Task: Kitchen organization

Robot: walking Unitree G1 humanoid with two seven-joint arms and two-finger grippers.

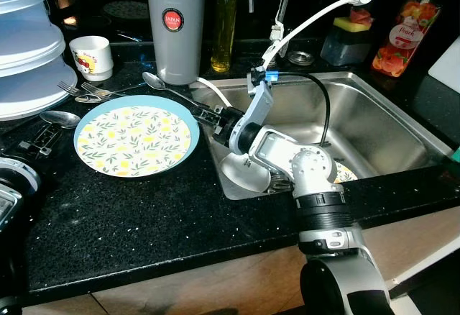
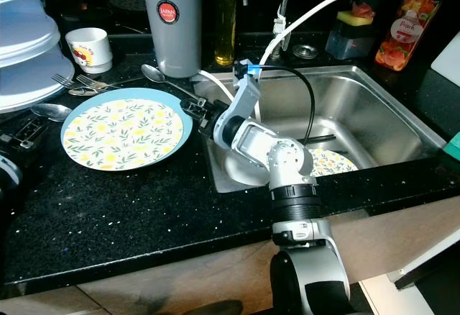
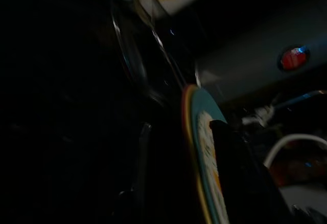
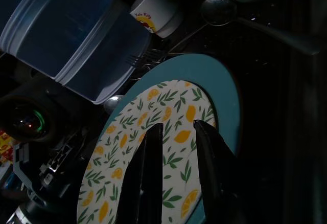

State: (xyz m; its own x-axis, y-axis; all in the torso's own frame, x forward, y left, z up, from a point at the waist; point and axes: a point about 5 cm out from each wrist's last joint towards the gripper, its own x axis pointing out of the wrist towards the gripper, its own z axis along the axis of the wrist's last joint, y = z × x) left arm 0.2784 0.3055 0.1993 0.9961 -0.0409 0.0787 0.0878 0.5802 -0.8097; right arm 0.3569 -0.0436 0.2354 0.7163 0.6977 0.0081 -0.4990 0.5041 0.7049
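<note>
A lemon-patterned plate with a blue rim (image 1: 136, 139) lies flat on the black counter left of the sink. My right gripper (image 1: 203, 116) reaches from over the sink to the plate's right edge. In the right wrist view its two black fingers (image 4: 149, 173) stand a little apart over the plate (image 4: 153, 132), open with nothing between them. My left gripper (image 1: 37, 142) hovers low over the counter just left of the plate, beside a spoon (image 1: 61, 119). The dark left wrist view has the plate's rim (image 3: 196, 152) edge-on. A second patterned plate (image 1: 346, 174) lies in the steel sink (image 1: 374, 124).
Behind the plate stand a grey thermos (image 1: 175, 24), an oil bottle (image 1: 223, 31), a white mug (image 1: 91, 56), forks (image 1: 86, 88) and another spoon (image 1: 154, 80). Stacked pale containers (image 1: 25, 42) are at the far left. A silver bowl (image 1: 244, 175) sits in the sink. A soap bottle (image 1: 406, 31) stands at the back right.
</note>
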